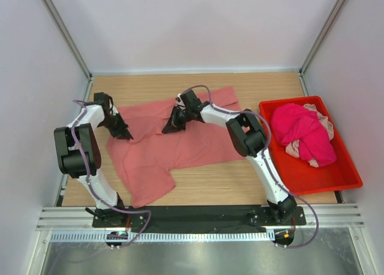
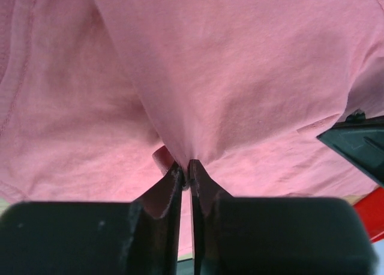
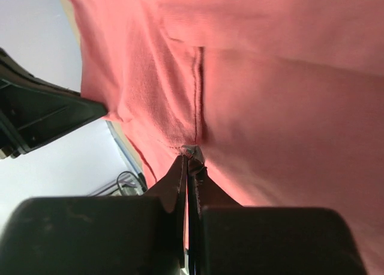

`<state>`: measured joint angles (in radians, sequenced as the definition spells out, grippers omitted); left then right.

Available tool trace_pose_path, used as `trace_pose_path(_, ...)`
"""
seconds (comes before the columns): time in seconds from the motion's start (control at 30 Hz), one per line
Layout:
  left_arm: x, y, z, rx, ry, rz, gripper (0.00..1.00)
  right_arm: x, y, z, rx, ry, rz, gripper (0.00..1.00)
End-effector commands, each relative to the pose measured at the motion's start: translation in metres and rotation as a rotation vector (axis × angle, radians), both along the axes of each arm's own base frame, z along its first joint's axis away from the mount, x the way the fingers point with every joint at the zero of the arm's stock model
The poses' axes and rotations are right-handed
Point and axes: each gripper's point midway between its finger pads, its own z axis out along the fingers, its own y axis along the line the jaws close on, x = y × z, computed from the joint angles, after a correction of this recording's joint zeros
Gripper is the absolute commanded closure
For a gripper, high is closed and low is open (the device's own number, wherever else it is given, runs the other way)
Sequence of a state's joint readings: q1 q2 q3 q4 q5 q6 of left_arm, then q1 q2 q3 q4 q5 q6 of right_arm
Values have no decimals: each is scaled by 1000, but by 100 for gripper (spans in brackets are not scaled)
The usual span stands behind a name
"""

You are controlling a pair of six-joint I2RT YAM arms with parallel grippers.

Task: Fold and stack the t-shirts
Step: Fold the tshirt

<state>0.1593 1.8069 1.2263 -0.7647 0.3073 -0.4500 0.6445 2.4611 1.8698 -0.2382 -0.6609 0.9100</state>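
A large salmon-pink t-shirt (image 1: 180,144) lies spread on the wooden table. My left gripper (image 1: 124,132) is shut on the shirt's left edge; in the left wrist view the cloth (image 2: 228,95) is pinched between its closed tips (image 2: 186,170). My right gripper (image 1: 170,128) is shut on the shirt near its upper middle; in the right wrist view the tips (image 3: 187,161) pinch a seam of the cloth (image 3: 270,107). A bright magenta t-shirt (image 1: 303,131) and a pale pink one (image 1: 323,122) lie bundled in the red bin.
The red plastic bin (image 1: 312,176) stands at the right of the table. White walls close the back and both sides. A black rail (image 1: 198,218) runs along the near edge with both arm bases on it.
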Motion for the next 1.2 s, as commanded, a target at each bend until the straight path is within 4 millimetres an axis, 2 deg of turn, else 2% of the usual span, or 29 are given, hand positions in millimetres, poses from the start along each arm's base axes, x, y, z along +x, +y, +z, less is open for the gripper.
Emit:
trace_pose_path(0.0,1,4,12,-27,9,47,92,3,17,39,106,-1,-1,99)
trace_pose_path(0.07,-1,7,11,-34,22,69,95,4,17,52,124,7,-15,99)
trace_pose_path(0.2,-4,14,11,-44,29,111,95,4,10,63,136,75,-68,99)
trace_pose_path(0.27,-4,16,11,-49,30,119,94,2,6,63,137,100,-78,99)
trace_pose_path(0.6,-8,10,-2,-91,68,128,96,25,-22,70,123,55,-97,99)
trace_pose_path(0.73,-12,10,-6,-84,87,113,95,21,-23,65,110,59,-71,99)
trace_pose_path(0.8,-15,12,-8,-74,97,114,91,14,-24,56,92,78,-52,99)
trace_pose_path(0.93,-18,15,-9,-53,102,113,89,3,-23,45,49,76,-4,92)
trace_pose_path(1.07,-20,16,-3,-43,105,118,87,1,-30,39,-2,36,24,84)
trace_pose_path(1.17,-21,22,8,-2,85,120,84,-3,-36,42,-47,27,45,84)
